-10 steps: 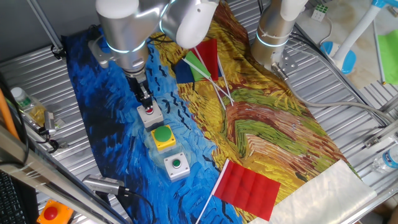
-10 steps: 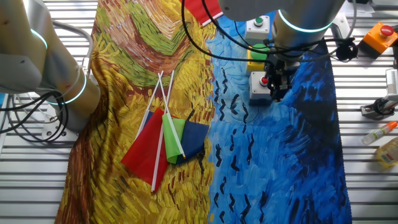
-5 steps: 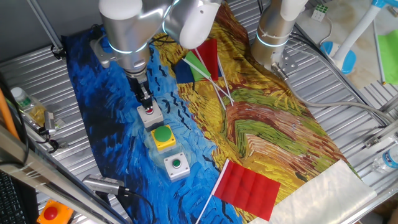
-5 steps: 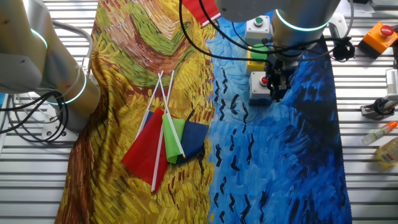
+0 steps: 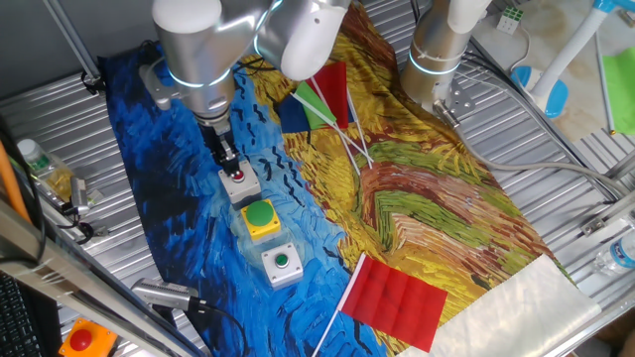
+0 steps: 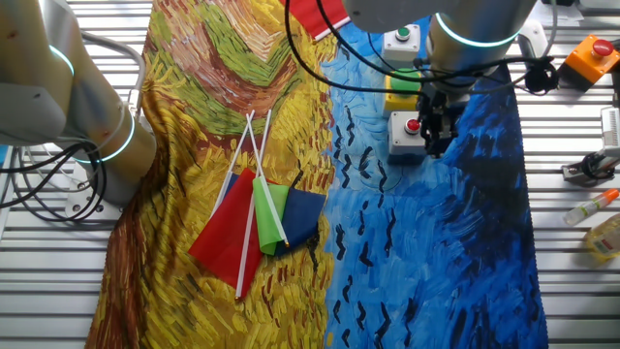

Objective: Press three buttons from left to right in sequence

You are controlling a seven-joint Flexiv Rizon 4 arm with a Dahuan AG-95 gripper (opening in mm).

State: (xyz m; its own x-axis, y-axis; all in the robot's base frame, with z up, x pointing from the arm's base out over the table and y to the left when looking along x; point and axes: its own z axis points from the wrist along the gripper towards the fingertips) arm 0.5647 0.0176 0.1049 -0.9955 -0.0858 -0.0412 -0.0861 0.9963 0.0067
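Gripper (image 5: 230, 167), aperture indeterminate, nothing held, was shifted slightly off the red button (image 5: 237, 177); off-centre descent risked a missed press.

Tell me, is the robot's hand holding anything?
No, nothing is held. The hand just hovers beside the small red button on the grey box.

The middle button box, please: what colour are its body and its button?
Yellow box, large green button; clearest in the fixed view from the front.
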